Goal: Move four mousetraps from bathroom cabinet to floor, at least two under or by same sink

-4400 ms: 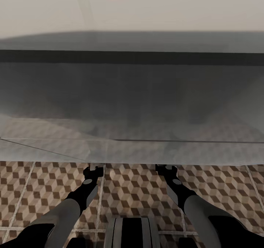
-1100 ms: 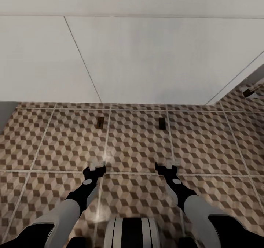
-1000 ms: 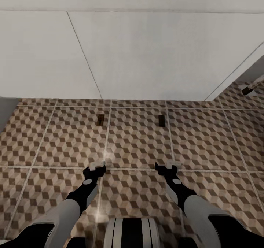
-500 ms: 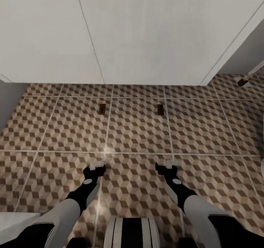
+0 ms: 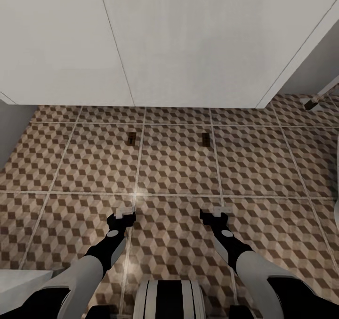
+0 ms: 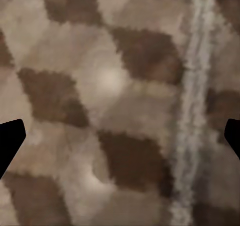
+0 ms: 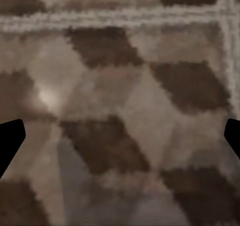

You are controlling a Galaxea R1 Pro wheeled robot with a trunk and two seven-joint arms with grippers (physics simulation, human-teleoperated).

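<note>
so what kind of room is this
Probably a bathroom. The floor is large tiles with a brown, beige and white cube print and pale grout, and a wide white block, likely a vanity, stands over it. Two small dark mousetraps lie just in front.

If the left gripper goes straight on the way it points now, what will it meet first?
Most likely the bare floor. The left wrist view looks along the open left gripper straight at patterned tile and a grout line, nothing between. The left mousetrap lies farther ahead, seemingly off that line.
</note>
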